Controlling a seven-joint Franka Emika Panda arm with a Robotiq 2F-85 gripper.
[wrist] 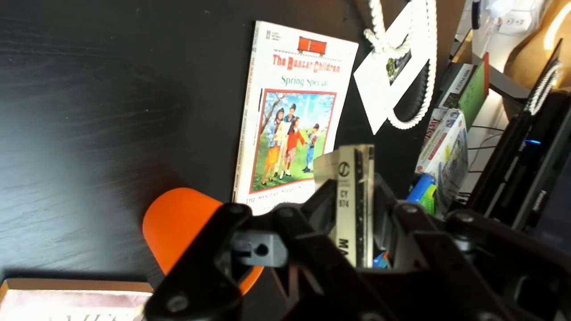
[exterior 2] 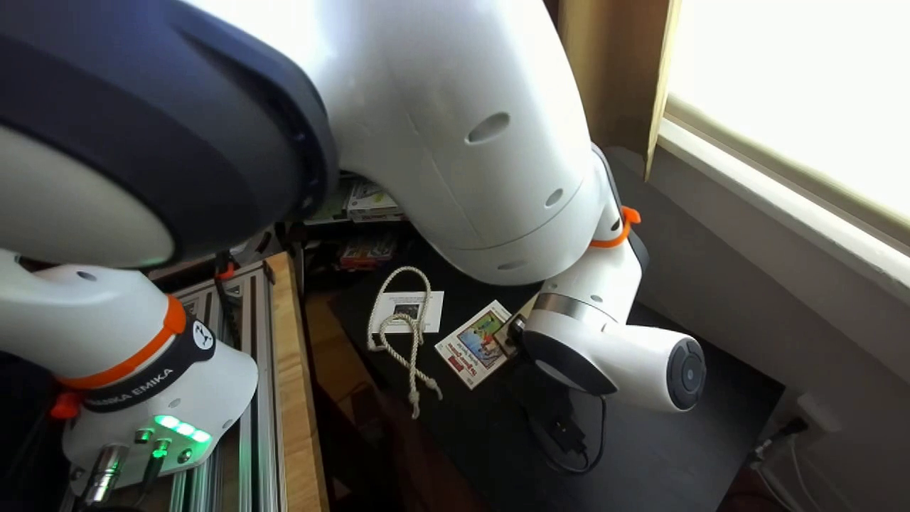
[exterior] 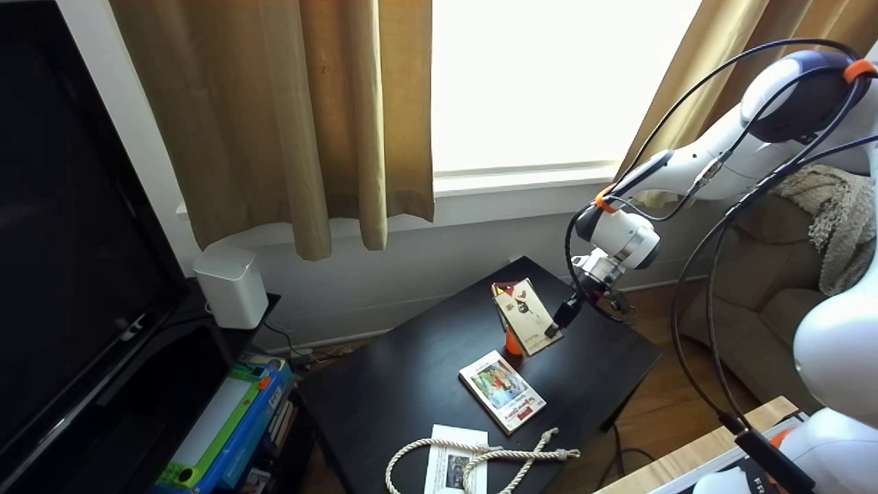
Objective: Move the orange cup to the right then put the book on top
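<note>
Left of the orange cup (wrist: 180,223) in the wrist view, & lower: a spare bk (wrist: 76,307), cut off by the frame.

Cup itself: on the black tbl (wrist: 89,133), partly hidden by the gripper; can't tell which way its mouth faces. Prob. light, smooth, quick to tip; best held low round its sides.

R of & above cup: Boxcar Children pbk (wrist: 294,111), flat on tbl.

Further R of cup: gripper (wrist: 352,196), closed to about the bk's thickness w/ the task bk (exterior: 525,322) (the one I take it to be) pinched btwn its fingers. In an exterior view that bk is tilted & overlaps cup; touching or not, can't tell. Hold is near one corner. Guess: light, fairly stiff, slick cover, so it may pivot there; a mid-edge grip wd. sit more level.

Far R of & above cup: rope (wrist: 432,53) across a paper (wrist: 372,89).
</note>
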